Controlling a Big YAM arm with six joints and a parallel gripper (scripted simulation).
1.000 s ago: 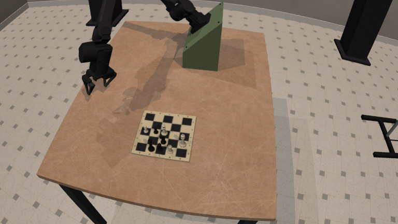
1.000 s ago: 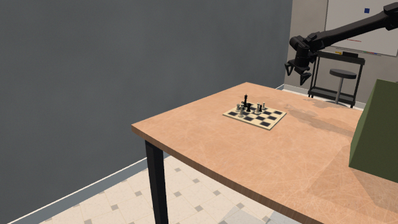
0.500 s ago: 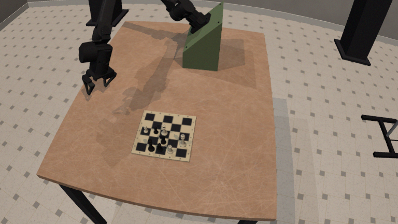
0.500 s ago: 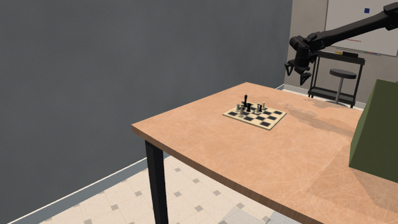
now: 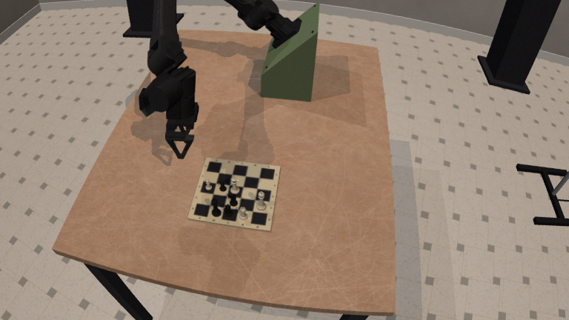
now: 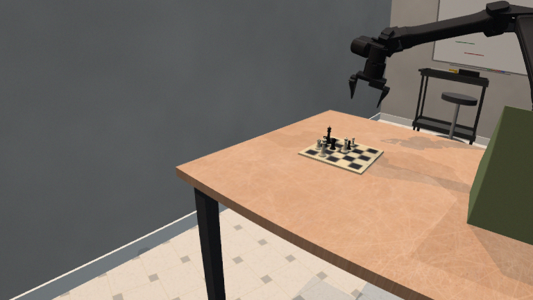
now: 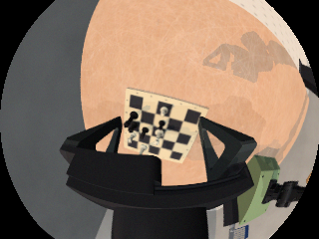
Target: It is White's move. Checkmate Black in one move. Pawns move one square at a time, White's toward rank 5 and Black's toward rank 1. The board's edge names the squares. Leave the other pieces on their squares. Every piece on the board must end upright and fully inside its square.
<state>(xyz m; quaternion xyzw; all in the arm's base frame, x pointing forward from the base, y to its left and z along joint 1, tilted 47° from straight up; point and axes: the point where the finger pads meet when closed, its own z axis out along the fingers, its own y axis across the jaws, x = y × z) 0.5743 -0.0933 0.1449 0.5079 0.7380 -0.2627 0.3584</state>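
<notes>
A small chessboard (image 5: 236, 195) lies near the middle of the wooden table; it also shows in the exterior view (image 6: 341, 155) and the wrist view (image 7: 162, 123). Several white and black pieces stand upright on it, among them a tall white piece (image 5: 261, 200), a white piece (image 5: 234, 185), a small white piece (image 5: 207, 184), another white piece (image 5: 242, 213) and black pieces (image 5: 215, 207). My gripper (image 5: 181, 147) hangs high above the table, behind the board's far left corner, fingers pointing down. It is open and empty in the exterior view (image 6: 368, 92) and in the wrist view (image 7: 159, 142).
A green wedge-shaped block (image 5: 291, 58) carrying the arm's base stands at the back of the table. Black pillars (image 5: 520, 31) stand on the floor at the back left and at the right. A cart with a stool (image 6: 455, 102) stands beyond the table's far side.
</notes>
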